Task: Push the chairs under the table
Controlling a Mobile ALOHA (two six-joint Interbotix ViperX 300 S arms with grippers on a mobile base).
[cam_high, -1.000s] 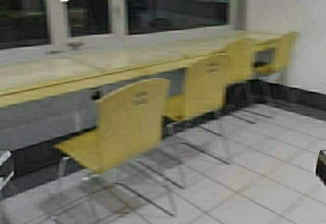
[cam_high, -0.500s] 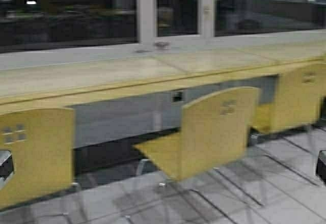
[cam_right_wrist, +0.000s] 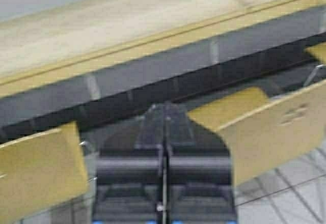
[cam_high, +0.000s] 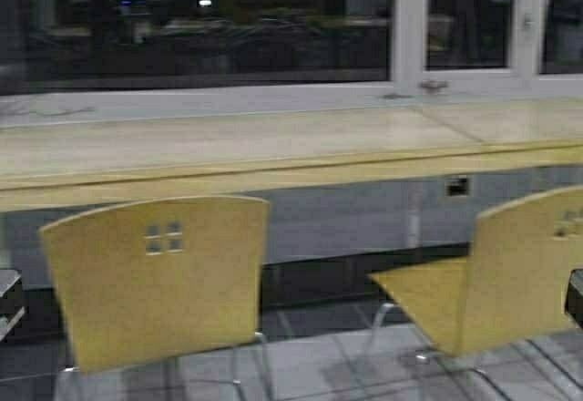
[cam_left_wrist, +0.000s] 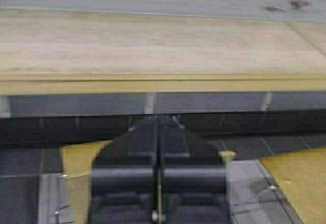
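You face the table (cam_high: 228, 150), a long pale counter running left to right under the dark windows (cam_high: 209, 27), its thick front edge toward you. Two chairs stand out on the tiled floor (cam_high: 310, 365), neither tucked in. The left chair (cam_high: 155, 278) shows you its backrest square-on, close to the counter, so a straight forward shove would likely seat it. The right chair (cam_high: 483, 282) sits skewed, seat (cam_high: 414, 292) angled left, so expect to square it first. The left gripper (cam_left_wrist: 159, 183) is pressed together and held low at the near left edge; the right gripper (cam_right_wrist: 164, 178) is likewise together at the near right, between the two chairs; neither touches a chair.
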